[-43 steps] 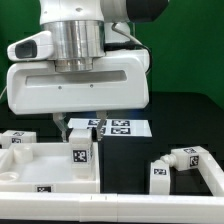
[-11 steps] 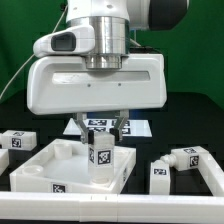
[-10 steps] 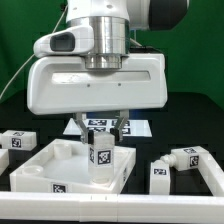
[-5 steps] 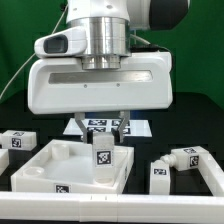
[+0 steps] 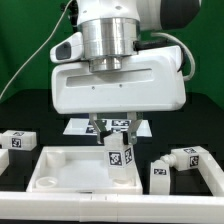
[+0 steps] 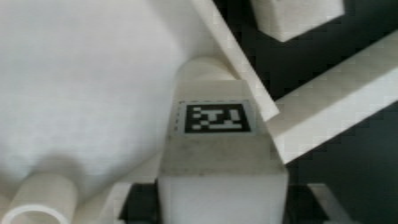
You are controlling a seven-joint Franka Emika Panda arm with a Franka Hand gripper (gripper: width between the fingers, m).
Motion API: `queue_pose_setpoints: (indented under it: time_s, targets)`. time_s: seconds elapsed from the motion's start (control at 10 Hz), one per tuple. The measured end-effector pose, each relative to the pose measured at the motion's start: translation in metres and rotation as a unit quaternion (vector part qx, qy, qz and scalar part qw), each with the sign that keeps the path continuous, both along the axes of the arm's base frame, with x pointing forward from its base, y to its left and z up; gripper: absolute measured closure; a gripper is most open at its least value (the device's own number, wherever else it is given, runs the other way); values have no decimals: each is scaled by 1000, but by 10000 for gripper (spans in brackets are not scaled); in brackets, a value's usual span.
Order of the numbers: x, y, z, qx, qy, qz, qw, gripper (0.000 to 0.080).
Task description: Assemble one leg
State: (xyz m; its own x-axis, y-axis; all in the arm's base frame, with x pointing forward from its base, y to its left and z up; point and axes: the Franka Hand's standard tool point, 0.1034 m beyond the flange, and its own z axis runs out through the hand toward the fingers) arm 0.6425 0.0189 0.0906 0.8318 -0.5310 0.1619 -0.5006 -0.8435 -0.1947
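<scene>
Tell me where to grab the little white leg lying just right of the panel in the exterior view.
Grip the loose leg across its flat sides, coming straight down from above. It seems to lie flat, tag facing up, apart from the panel, so its top looks open.

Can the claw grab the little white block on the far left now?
Probably not yet: the gripper is shut on the leg. Nothing covers the block at the exterior view's left, so maybe after letting go.
</scene>
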Motion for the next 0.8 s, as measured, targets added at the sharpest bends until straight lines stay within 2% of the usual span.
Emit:
queue_pose_setpoints:
  time_s: [0.2,0.3,0.6,0.7,0.8]
  targets:
    - [-2,16,-2,35,18,-147,988,517]
    - [-1,26,-2,46,22,-196,979,517]
    - [-2,35,-2,75,29,-282,956,517]
    - [-2,35,-3,72,28,-267,961,334]
    - [-2,35,-3,67,27,-247,966,216]
